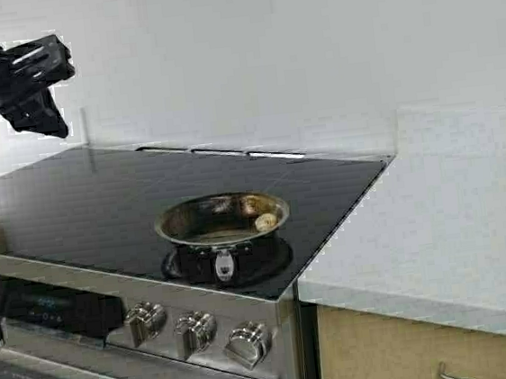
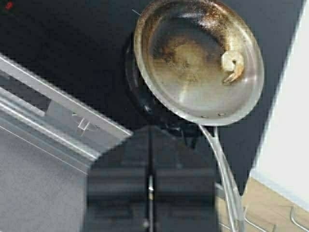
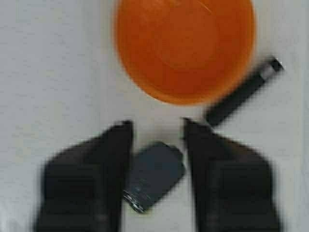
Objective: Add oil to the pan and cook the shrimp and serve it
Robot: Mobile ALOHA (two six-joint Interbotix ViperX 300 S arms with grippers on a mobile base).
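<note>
Shrimp (image 2: 232, 65) in pan (image 2: 193, 99) (one piece)

The setting is a home kitchen. A black glass cooktop (image 1: 145, 196) tops a stainless steel stove, with four metal knobs (image 1: 195, 329) and a dark display panel (image 1: 53, 310) on its front. At 3 o'clock from the stove, a pale stone countertop (image 1: 447, 223) sits over a wooden cabinet (image 1: 388, 356) with a metal handle. A plain white wall (image 1: 266, 52) stands at 12 o'clock.

Right tool (image 3: 157, 133) blurred, arm off-frame
</note>
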